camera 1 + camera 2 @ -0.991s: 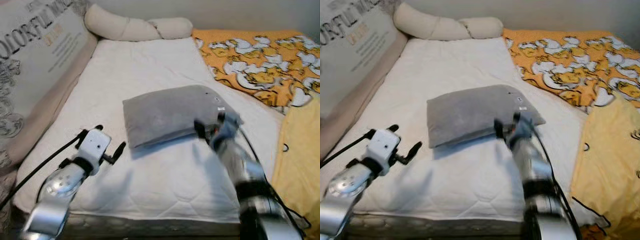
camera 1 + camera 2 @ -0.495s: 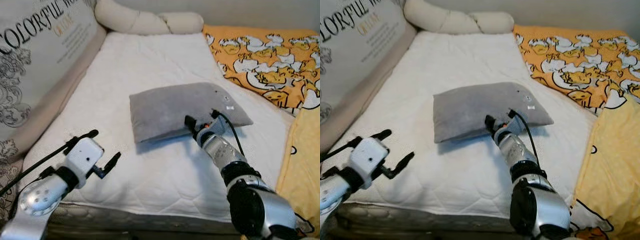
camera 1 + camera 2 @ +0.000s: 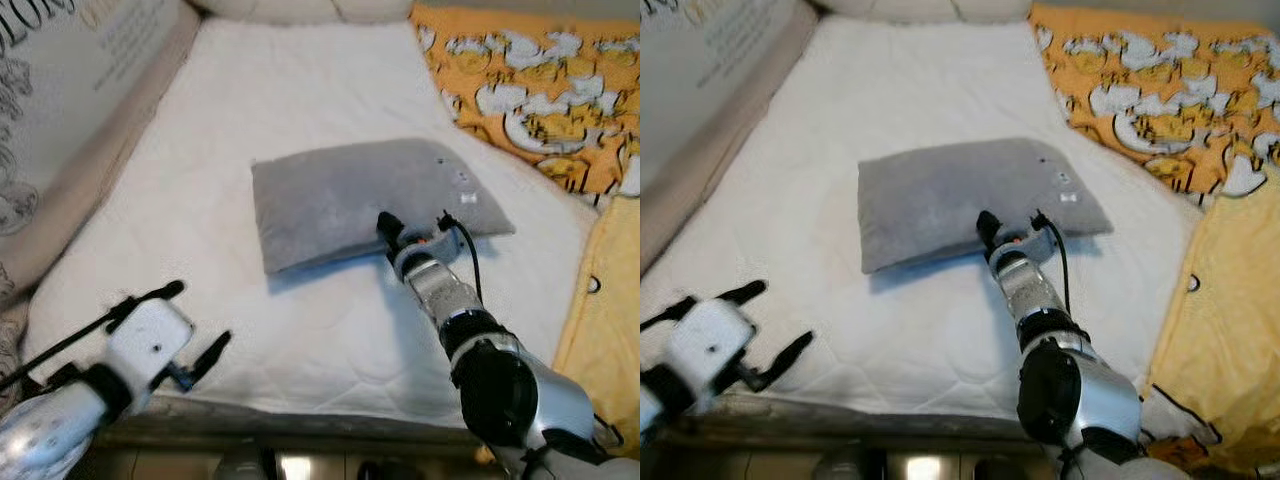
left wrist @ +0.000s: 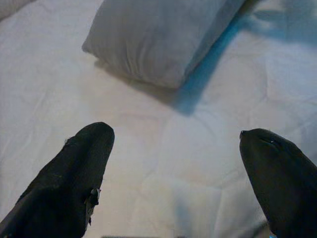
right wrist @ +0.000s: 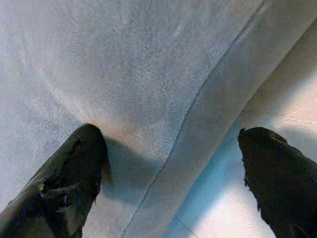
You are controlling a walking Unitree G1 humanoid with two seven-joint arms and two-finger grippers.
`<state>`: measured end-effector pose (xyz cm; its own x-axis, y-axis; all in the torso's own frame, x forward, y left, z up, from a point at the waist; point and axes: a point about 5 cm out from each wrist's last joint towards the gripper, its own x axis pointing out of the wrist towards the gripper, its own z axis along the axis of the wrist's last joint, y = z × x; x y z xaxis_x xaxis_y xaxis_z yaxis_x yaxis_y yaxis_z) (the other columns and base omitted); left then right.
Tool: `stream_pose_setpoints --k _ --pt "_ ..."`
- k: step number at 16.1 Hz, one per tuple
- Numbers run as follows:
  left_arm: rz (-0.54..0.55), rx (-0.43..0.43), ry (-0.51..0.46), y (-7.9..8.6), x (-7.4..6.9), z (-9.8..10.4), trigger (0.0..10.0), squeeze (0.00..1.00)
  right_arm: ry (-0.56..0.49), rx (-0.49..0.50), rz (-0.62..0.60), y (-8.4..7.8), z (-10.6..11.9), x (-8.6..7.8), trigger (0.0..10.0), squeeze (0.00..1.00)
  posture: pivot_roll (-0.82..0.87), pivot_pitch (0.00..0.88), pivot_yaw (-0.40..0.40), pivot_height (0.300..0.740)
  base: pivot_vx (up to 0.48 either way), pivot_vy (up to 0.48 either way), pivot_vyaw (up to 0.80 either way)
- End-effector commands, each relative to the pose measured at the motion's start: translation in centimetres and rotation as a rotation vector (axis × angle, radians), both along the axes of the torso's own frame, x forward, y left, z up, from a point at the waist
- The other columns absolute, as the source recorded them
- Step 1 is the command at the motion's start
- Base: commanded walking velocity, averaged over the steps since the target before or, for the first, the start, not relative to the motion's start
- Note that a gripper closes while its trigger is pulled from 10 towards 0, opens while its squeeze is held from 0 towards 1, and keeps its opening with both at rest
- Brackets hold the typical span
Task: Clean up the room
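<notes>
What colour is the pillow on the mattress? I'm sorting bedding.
Plain grey pillow, seen best in the right eye view.

White quilted mattress (image 3: 300,330), printed headboard cushion (image 3: 60,90) alongside, cream bolster (image 3: 930,8) at the far end.

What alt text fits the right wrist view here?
The open right gripper straddles the near edge of a grey pillow, one black finger above its fabric, the other over the white mattress.
</notes>
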<state>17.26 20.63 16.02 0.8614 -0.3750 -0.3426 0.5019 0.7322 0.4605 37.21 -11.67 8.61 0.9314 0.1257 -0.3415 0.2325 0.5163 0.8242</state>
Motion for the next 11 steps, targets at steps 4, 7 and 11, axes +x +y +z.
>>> stream_pose_setpoints --k 4,7,11 --pt "0.019 0.016 0.007 0.3 -0.9 0.6 10.0 0.0 -0.107 0.053 0.002 0.8 1.8 0.9 0.0 0.0 0.21 0.237 -0.034 0.74 0.0 0.0 0.0" --pt "0.021 0.008 -0.001 -0.2 -0.8 0.7 10.0 0.0 -0.109 0.062 0.007 1.0 1.8 0.9 0.0 0.0 0.21 0.212 -0.045 0.74 0.0 0.0 0.0" --pt "0.025 -0.003 0.002 -0.3 -0.9 0.6 10.0 0.0 -0.107 0.075 -0.011 0.6 2.1 1.1 0.0 0.0 0.21 0.203 -0.052 0.74 0.0 0.0 0.0"
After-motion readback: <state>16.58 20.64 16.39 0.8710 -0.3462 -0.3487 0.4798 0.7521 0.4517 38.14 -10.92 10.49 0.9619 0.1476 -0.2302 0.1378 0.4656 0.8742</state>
